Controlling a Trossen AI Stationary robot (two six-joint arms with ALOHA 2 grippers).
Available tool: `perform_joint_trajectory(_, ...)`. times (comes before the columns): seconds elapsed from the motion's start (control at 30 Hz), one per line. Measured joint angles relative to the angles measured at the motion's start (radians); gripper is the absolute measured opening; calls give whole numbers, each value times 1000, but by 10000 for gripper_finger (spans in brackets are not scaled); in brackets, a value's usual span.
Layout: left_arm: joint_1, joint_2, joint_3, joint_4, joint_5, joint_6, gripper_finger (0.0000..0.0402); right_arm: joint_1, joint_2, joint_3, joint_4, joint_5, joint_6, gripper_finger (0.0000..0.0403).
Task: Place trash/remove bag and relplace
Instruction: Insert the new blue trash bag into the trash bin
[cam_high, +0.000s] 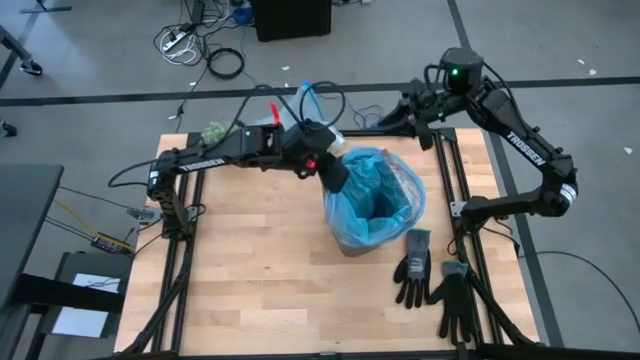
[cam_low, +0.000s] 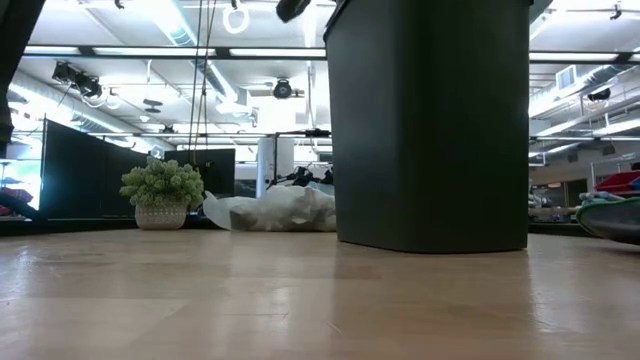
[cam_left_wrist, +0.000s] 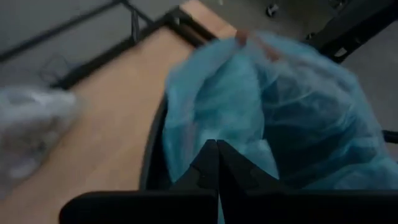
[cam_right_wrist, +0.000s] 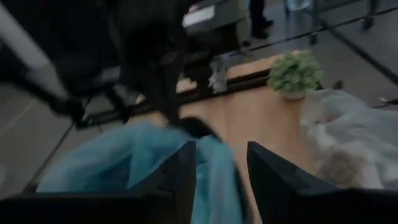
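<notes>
A black bin (cam_low: 430, 130) stands mid-table, lined with a light-blue translucent bag (cam_high: 372, 195) whose top billows over the rim. My left gripper (cam_high: 338, 178) is at the bag's left far side, shut (cam_left_wrist: 217, 149) over the blue plastic. My right gripper (cam_right_wrist: 221, 180) reaches in from the far right, open, with the blue bag beyond its fingers. The grey-white bag (cam_low: 270, 210) lies crumpled on the table left of the bin, with brownish shapes showing through it (cam_right_wrist: 339, 165). No loose trash is in view. My left gripper is shut over the light-blue bag's upper edge (cam_left_wrist: 214, 134) at the bin's left far side, coming slanting down from the table's left. The bag stays in the bin. My right gripper is still short of the blue plastic (cam_right_wrist: 214, 174).
Two black gloves (cam_high: 415, 265) (cam_high: 455, 300) lie right of the bin near the front edge. A small potted green plant (cam_low: 162, 192) stands at the far left corner. The bare wooden tabletop (cam_high: 250, 270) stretches left and in front of the bin.
</notes>
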Motion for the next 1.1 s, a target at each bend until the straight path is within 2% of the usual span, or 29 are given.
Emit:
perform_joint_trajectory(0.1, 0, -1, 34, 0, -30, 52, 1, 49, 0, 0, -45, 34, -88, 156)
perform_joint_trajectory(0.33, 18, -2, 60, 0, -44, 83, 1, 143, 19, 1, -132, 274, -264, 199)
perform_joint_trajectory(0.53, 18, -2, 60, 2, -43, 82, 11, 191, 65, 1, -204, 322, -305, 202)
perform_joint_trajectory(0.7, 8, -2, 61, -3, -44, 147, 37, 213, 77, 1, -206, 370, -349, 173)
perform_joint_trajectory(0.83, 2, -2, 61, -7, -52, 140, 71, 219, 101, 1, -222, 385, -370, 138)
perform_joint_trajectory(0.97, 4, -2, 61, -10, -64, 126, 93, 218, 116, 2, -231, 391, -404, 78)
perform_joint_trajectory(1.1, 4, -2, 62, -22, -70, 84, 98, 219, 108, 2, -223, 372, -428, 11)
